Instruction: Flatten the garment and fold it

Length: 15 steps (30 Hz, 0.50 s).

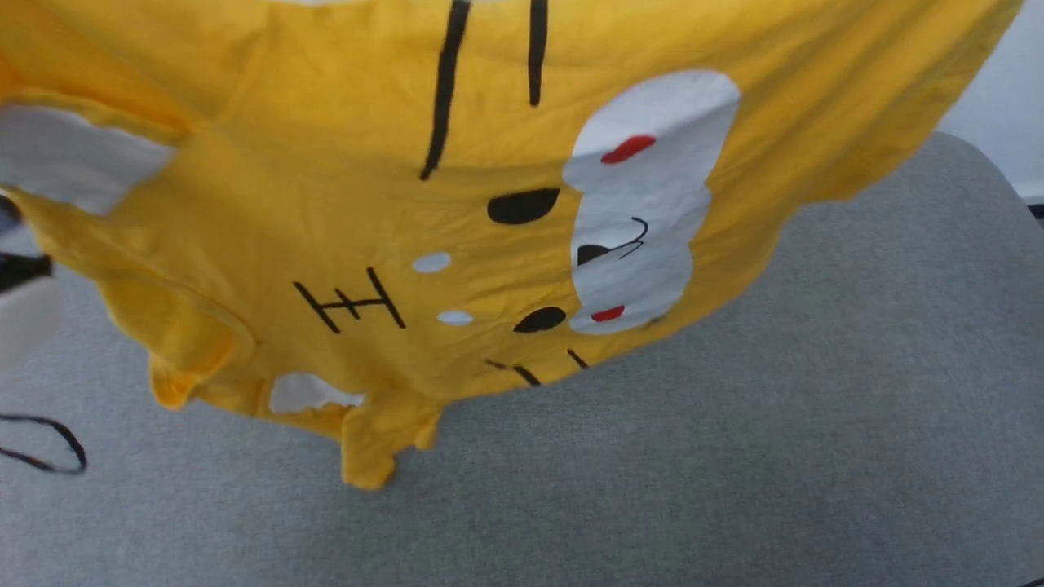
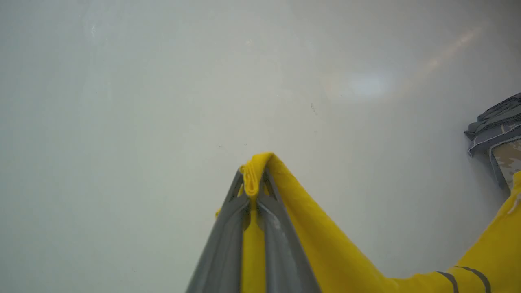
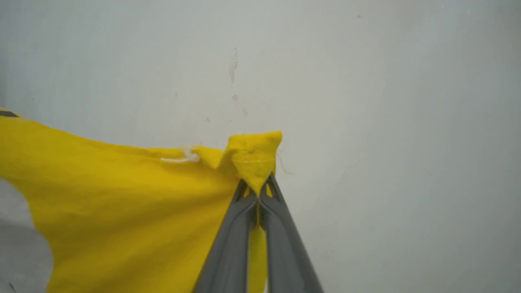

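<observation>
1. A grey surface (image 1: pixel 734 456) with a speckled, felt-like weave spans the lower part of the head view. Its far right corner is rounded.
2. A thin black cord (image 1: pixel 57 444) shows as a loop against that surface, near the left edge.
3. Past the rounded corner, a pale backdrop (image 1: pixel 999 106) shows at the upper right.
4. The left wrist view has a pale glossy plane (image 2: pixel 163 101) with a soft bright reflection (image 2: pixel 366 86). I cannot tell whether it is floor or wall.
5. A bundle of grey cloth (image 2: pixel 492 122) with a mottled beige patch sits at that view's right edge.
6. The right wrist view has a pale wall (image 3: pixel 407 122) with small scuff marks (image 3: pixel 233 67).
</observation>
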{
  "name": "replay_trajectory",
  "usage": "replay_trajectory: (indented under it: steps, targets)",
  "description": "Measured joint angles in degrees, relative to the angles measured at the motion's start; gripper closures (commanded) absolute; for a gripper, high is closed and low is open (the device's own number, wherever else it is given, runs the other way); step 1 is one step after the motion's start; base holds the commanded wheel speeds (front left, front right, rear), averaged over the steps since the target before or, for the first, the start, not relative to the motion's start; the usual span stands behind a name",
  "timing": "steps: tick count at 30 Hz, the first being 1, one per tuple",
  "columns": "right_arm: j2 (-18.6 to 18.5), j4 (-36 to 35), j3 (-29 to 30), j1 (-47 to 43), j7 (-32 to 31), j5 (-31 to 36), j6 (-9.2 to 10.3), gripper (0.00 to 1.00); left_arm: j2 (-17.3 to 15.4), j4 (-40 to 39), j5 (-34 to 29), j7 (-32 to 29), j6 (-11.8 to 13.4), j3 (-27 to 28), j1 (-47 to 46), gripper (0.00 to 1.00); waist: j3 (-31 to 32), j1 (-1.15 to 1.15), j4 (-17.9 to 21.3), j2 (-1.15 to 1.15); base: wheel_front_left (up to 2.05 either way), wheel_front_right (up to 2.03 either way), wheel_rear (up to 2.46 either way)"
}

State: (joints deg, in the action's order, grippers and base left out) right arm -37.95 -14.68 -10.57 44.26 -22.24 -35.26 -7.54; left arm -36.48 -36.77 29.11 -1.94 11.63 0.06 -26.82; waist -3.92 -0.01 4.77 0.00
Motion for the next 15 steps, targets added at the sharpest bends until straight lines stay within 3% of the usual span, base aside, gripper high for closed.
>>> replay_trajectory:
  steps: [8, 15]
  targets:
    - [1.94, -2.77, 6.41, 3.42, -1.36, 1.02, 0.00, 1.00, -1.19, 1.90, 0.96, -0.83, -0.11, 1.00, -14.33, 1.00, -3.18, 0.01, 1.87, 0.00, 0.00, 0.00, 0.00]
    - [3.35, 0.22, 8.80, 7.67, 1.49, 2.50, 0.00, 1.00, -1.00, 11.47, 1.81, -1.45, -3.01, -3.00, -29.44, 1.00, -8.49, 0.02, 2.53, 0.00, 0.00, 0.00, 0.00]
